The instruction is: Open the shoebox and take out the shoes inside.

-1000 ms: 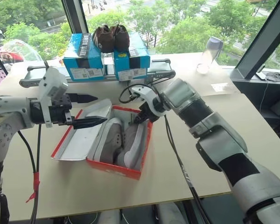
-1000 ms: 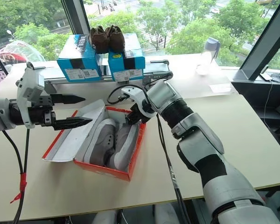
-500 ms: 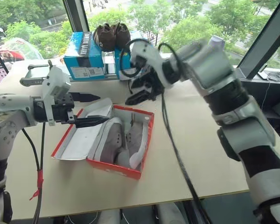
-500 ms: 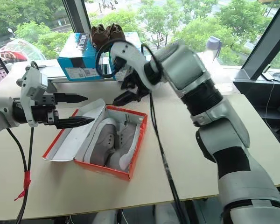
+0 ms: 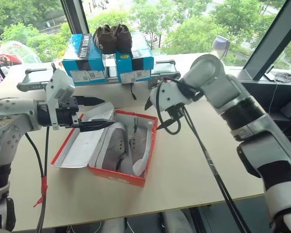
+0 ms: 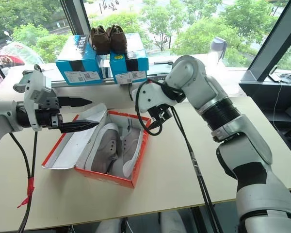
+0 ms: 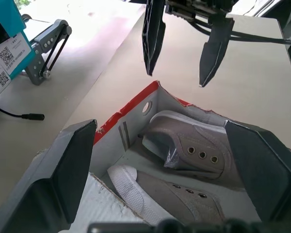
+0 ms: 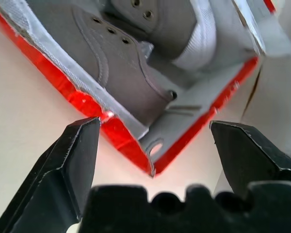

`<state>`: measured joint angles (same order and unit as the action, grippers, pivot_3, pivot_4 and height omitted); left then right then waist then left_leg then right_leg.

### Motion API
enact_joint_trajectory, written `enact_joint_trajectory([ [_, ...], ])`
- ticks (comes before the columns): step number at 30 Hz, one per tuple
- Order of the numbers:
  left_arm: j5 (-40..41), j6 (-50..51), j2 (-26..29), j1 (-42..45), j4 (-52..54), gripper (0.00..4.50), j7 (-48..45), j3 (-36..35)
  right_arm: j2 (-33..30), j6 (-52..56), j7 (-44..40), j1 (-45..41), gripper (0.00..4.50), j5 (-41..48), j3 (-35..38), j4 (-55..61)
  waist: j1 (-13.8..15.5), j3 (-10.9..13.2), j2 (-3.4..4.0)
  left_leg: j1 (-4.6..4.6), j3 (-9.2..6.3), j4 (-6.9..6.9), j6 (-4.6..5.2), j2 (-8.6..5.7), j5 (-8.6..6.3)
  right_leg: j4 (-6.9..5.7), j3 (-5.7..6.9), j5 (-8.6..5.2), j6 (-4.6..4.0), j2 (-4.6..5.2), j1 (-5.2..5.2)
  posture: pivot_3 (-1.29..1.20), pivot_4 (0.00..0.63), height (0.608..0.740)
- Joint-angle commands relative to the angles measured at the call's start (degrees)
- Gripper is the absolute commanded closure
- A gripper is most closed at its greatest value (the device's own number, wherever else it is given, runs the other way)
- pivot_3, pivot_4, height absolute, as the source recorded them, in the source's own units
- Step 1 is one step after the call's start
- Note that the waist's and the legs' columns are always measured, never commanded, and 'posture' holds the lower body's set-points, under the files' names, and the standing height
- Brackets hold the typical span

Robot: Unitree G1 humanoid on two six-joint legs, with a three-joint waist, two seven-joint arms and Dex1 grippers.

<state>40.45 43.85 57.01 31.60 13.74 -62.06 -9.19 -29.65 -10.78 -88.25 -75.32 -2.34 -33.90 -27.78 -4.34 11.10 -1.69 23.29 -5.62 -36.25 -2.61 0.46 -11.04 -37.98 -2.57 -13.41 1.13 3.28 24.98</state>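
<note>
The red shoebox (image 5: 117, 174) stands open mid-table, its white-lined lid (image 5: 83, 146) folded out flat to the left. Both grey shoes (image 5: 119, 145) with white soles lie inside, the right one (image 5: 141, 149) tipped on its side. My left gripper (image 5: 106, 112) hovers open over the lid's far end, pointing toward the box. My right gripper (image 5: 159, 110) hangs open just above the box's far right corner, fingers pointing down, holding nothing. From the left wrist its two black fingers (image 7: 151, 39) show above that corner, and the right wrist view looks down on the shoes (image 8: 136, 73).
Blue boxes (image 5: 89, 63) with dark brown shoes (image 5: 114, 38) on top stand at the back, beside a grey metal stand (image 5: 161, 76). A clear bottle (image 5: 219, 49) sits at the far right near the window. Black cables hang from both arms over the table (image 5: 199, 165).
My right gripper, shut down at the box's far end a second ago, rose, opened and rolled its wrist; it now hangs open above the corner. Both shoes stay inside. The left gripper held still.
</note>
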Motion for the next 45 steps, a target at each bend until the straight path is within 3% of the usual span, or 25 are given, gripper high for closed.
enact_joint_trajectory([
  [1, 0.6, 0.1, 1.4, 0.0, 2.2, 0.0, 0.4, -2.7, 1.8, -4.6, -1.4, -1.7, 0.29, -1.0, 1.4, -2.4, 0.2, 0.0, 0.0, 0.0, 0.0, 0.0, 0.0, -0.01, 0.0, 0.0, 0.0, 0.0, 0.0, 0.01, 0.0, 0.0, 0.15, 0.74],
  [15, 3.1, 3.5, 3.6, -4.1, 6.8, 0.0, 2.6, -7.8, 5.7, -17.0, 0.1, -0.2, 0.29, -8.5, -0.5, -13.7, 0.3, 0.0, 0.0, -0.04, 0.0, 0.0, -0.01, 0.0, 0.0, -0.01, 0.0, 0.04, -0.07, 0.0, -0.03, 0.0, 0.15, 0.74],
  [29, 6.4, 7.2, 5.7, -8.0, 11.1, 0.0, 5.5, -13.5, 10.3, -23.1, -0.6, 2.0, 0.29, -11.5, -2.6, -16.1, 0.3, 0.0, -0.01, -0.87, -0.01, 0.12, -0.01, 0.01, 0.0, 0.13, 0.02, -0.14, 0.21, 0.0, -0.87, 0.0, 0.15, 0.74],
  [45, 10.5, 9.9, 6.6, -10.6, 14.7, 0.0, 9.4, -17.8, 14.7, -34.1, 3.4, -1.2, 0.29, -19.0, -5.2, -21.8, -1.0, 0.0, -0.05, -1.26, 0.04, 0.31, -0.02, 0.29, 0.0, 0.05, -0.01, -0.18, 0.14, -0.24, -1.03, 0.0, 0.15, 0.74],
])
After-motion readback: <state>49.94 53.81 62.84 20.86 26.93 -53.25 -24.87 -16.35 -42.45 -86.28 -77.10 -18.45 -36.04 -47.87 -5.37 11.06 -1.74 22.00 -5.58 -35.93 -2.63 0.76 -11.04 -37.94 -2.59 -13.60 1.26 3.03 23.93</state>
